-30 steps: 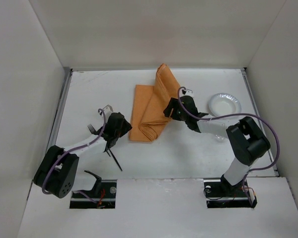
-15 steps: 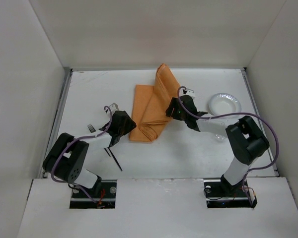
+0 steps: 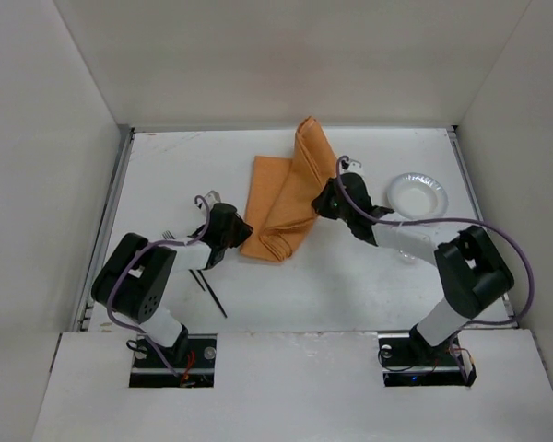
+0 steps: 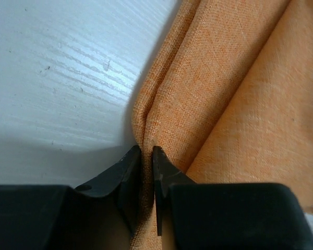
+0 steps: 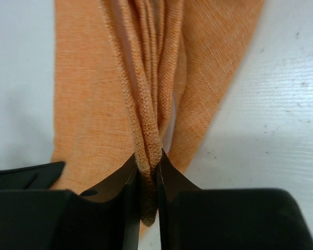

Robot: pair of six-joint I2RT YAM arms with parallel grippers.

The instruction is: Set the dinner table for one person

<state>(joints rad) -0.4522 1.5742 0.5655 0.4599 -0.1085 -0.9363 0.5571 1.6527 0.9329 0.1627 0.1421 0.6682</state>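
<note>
A folded orange cloth mat [image 3: 281, 198] lies bunched on the white dinner table [image 3: 341, 285], near its middle. My left gripper [image 3: 234, 236] is at the mat's near left corner. In the left wrist view that gripper [image 4: 147, 151] is shut on a fold of the orange cloth [image 4: 224, 78]. My right gripper [image 3: 323, 203] is at the mat's right edge. The right wrist view shows this gripper [image 5: 147, 159] shut on several gathered layers of the cloth [image 5: 88, 104], which rise in ridges away from the jaws.
A white plate [image 3: 417, 193] sits to the right of the mat, beyond the right arm. A fork [image 3: 170, 238] and a thin black knife [image 3: 212, 295] lie by the left arm. Metal rails [image 3: 111, 221] line the table's left and right edges, with white walls around.
Both grippers have gone from open to shut on the orange mat. The left arm came in to the mat's near left corner. The mat's far end has shifted slightly right.
</note>
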